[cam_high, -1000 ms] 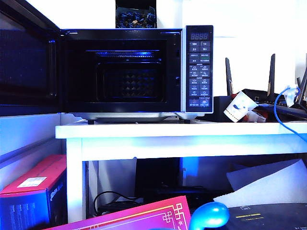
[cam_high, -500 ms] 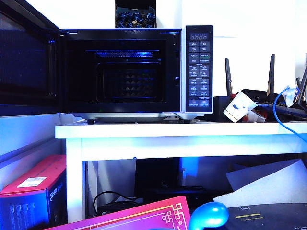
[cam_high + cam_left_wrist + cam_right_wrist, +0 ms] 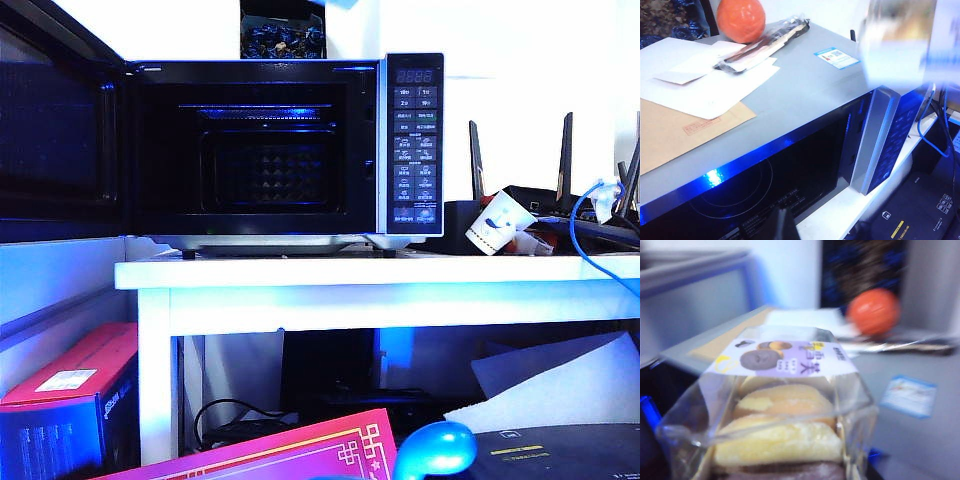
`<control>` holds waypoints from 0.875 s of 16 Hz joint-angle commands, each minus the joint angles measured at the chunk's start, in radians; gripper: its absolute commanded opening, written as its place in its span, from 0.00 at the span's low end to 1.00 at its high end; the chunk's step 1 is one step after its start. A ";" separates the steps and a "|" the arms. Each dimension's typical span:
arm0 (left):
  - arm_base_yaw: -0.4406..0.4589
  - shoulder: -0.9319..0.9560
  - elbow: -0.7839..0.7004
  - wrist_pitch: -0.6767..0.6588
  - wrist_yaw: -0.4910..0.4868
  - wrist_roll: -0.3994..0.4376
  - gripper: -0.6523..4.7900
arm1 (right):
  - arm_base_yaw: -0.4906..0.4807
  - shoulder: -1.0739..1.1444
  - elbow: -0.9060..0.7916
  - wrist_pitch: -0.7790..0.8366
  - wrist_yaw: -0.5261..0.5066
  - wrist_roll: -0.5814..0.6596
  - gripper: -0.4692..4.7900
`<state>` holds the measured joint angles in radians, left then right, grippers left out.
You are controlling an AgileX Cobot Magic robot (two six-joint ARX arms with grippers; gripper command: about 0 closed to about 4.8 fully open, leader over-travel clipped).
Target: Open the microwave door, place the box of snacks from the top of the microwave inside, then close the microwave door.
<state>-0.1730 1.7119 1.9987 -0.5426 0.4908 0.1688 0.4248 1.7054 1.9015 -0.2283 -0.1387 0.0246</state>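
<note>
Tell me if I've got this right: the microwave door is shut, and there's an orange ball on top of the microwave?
Not quite. The microwave door is swung open, as the exterior view shows. The orange ball does sit on top of the microwave.

Box of snacks point(image 3: 780, 425) above microwave point(image 3: 810, 110) top, orange ball point(image 3: 740, 19) behind.

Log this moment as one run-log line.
door: open | box of snacks: in right gripper above microwave | cavity: empty | left gripper: unseen
</note>
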 commanded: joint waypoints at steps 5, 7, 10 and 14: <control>0.000 -0.006 0.005 0.006 0.007 0.007 0.11 | 0.024 -0.008 -0.140 0.137 -0.127 -0.003 0.73; 0.000 -0.006 0.005 0.010 0.007 0.007 0.11 | 0.037 -0.006 -0.219 0.217 -0.131 -0.003 0.73; 0.000 -0.007 0.005 0.009 0.007 0.007 0.11 | 0.037 0.013 -0.277 0.291 -0.130 -0.003 0.73; 0.000 -0.007 0.006 0.010 0.007 0.007 0.11 | 0.037 0.086 -0.294 0.370 -0.130 -0.002 0.73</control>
<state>-0.1734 1.7115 1.9987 -0.5419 0.4934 0.1688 0.4599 1.7832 1.6039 0.0830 -0.2649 0.0235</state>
